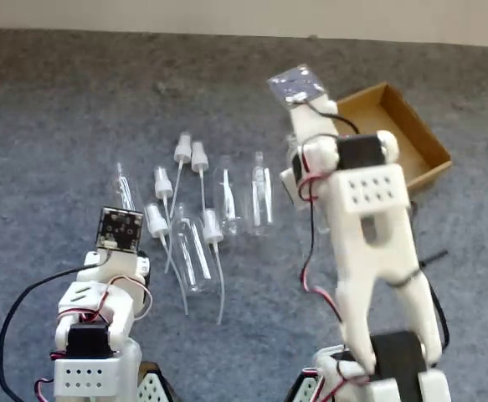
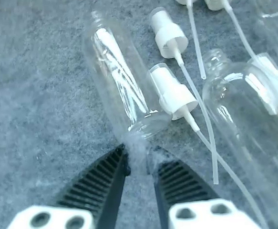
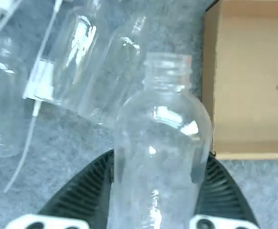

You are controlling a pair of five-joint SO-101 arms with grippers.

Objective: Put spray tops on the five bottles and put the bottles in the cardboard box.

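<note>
The right gripper [image 3: 160, 157] is clamped on a clear bottle [image 3: 160, 124], its black jaws pressed against either side of the body. This bottle is see-through plastic with rounded shoulders and a short threaded neck that is open, with no top on it. It sits just beside the outer wall of the cardboard box [image 3: 253, 95], neck pointing away from the gripper. The box is brown and open-topped, at the far right of the table [image 1: 59, 109], which has a grey, fuzzy covering.

Four more bottles [image 1: 225, 197] of the same clear plastic lie on their sides in the middle of the table, all uncapped. Five spray tops [image 1: 182, 151] lie loose among them, each a white pump head with a long thin dip tube trailing from it.

The left gripper [image 2: 138, 157] is low over the table at the base of the leftmost bottle [image 2: 122, 90], its jaws a narrow gap apart with only grey covering between them; whether the tips touch that bottle I cannot tell. One spray top [image 2: 174, 93] lies against this bottle's side.
</note>
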